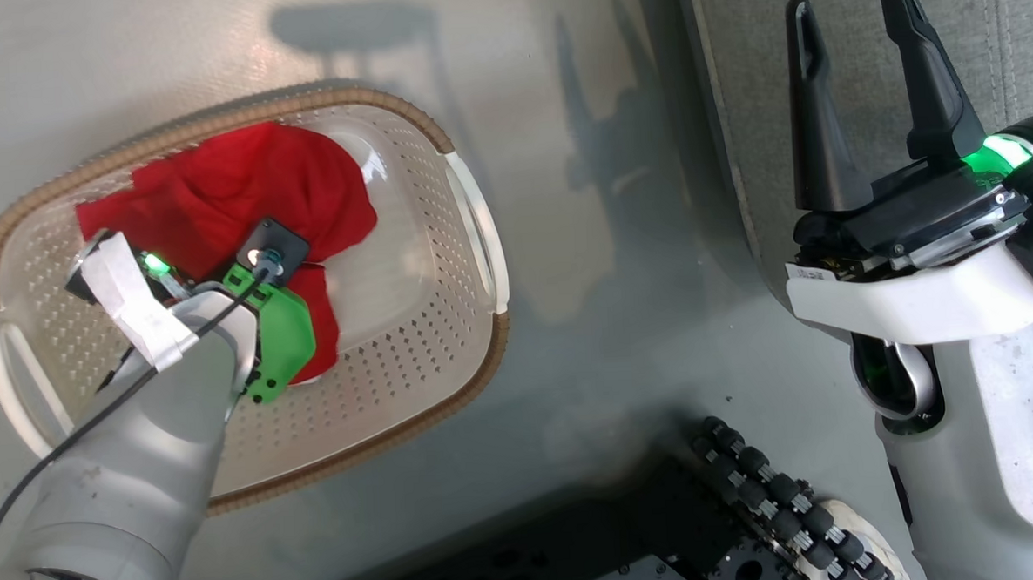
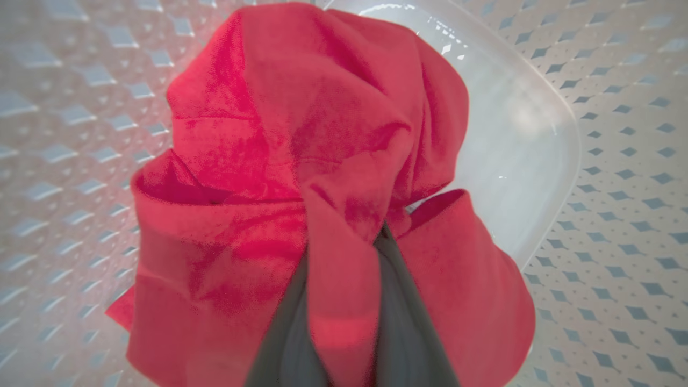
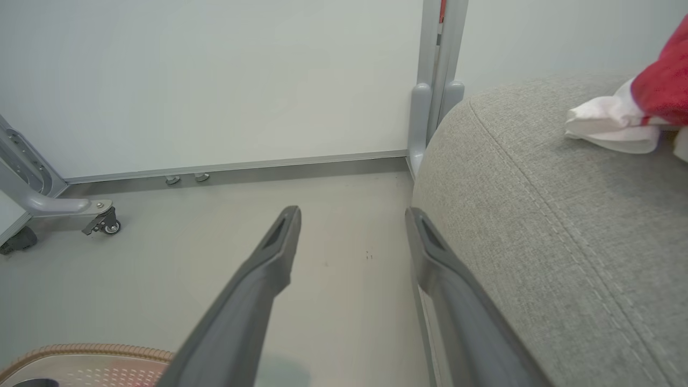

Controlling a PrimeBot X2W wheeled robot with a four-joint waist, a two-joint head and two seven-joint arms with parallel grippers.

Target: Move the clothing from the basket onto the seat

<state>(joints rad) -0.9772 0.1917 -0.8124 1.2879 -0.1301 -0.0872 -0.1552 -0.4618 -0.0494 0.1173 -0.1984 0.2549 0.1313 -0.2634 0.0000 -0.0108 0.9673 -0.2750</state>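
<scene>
A red garment (image 1: 242, 193) lies in the basket (image 1: 470, 231) beneath the left arm; the right tool (image 1: 857, 92) gapes beside the grey seat (image 1: 1020, 33).

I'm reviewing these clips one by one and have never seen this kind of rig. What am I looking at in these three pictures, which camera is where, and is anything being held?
This is a two-armed robot. The head view looks down from its head at a cream perforated laundry basket on the floor. The left gripper reaches into the basket; its wrist camera looks along its two dark fingers, closed on a fold of the red garment. The right gripper hangs open, holding nothing, beside the grey upholstered seat. Its wrist camera shows the seat's rounded corner, with another red garment with white trim already lying on the cushion, and a white wall panel behind.
</scene>
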